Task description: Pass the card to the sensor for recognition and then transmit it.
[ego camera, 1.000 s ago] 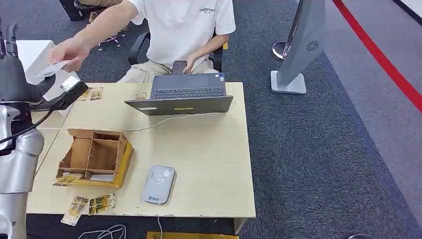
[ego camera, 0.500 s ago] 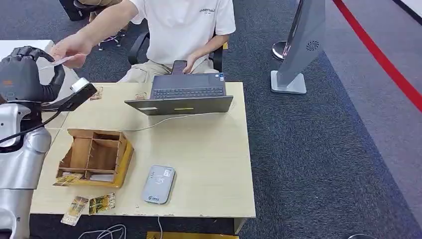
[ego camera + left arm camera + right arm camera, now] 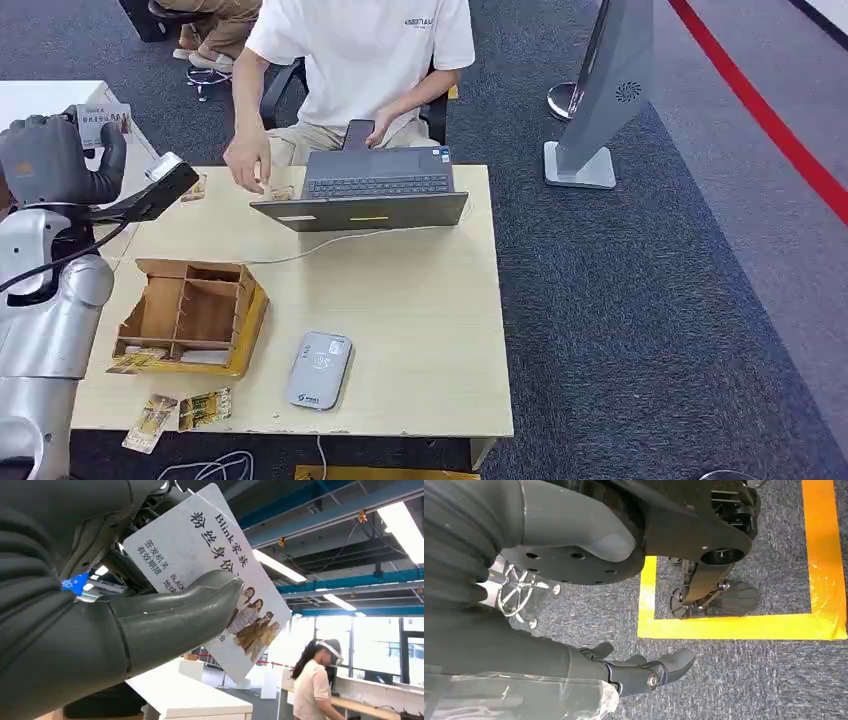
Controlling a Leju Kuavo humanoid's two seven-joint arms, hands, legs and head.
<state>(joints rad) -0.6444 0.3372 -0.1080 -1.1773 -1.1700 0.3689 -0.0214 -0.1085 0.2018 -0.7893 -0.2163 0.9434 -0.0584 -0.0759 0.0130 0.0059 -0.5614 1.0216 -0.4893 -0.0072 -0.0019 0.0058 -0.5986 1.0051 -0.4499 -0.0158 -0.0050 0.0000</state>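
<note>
Head view: card [image 3: 103,122] held up in the left hand [image 3: 52,158], raised well above and off the far left corner of the tabletop [image 3: 420,300]. Left wrist view, close: card [image 3: 215,575] white, printed with dark characters and a small picture of several figures; thick grey thumb [image 3: 170,615] pressed across its face, darker fingers behind it, so the left hand is clamped on the card. Sensor [image 3: 319,370], a flat grey pad with rounded corners, lies near the front edge of the tabletop, about midway along it, well apart from the card. Wooden divided box [image 3: 190,318] sits toward the left edge, tilted, with cards in its front compartments. Two loose printed cards [image 3: 180,412] lie at the front left corner. Open laptop [image 3: 370,192] along the far edge, a cable running from it across the tabletop. Person in a white shirt [image 3: 360,60] seated behind the far edge, one hand [image 3: 246,160] down at the tabletop beside the laptop, the other holding a phone [image 3: 358,134]. Right wrist view: right hand [image 3: 644,672] hangs over grey carpet with yellow tape, fingers apart and loosely extended, holding nothing.
</note>
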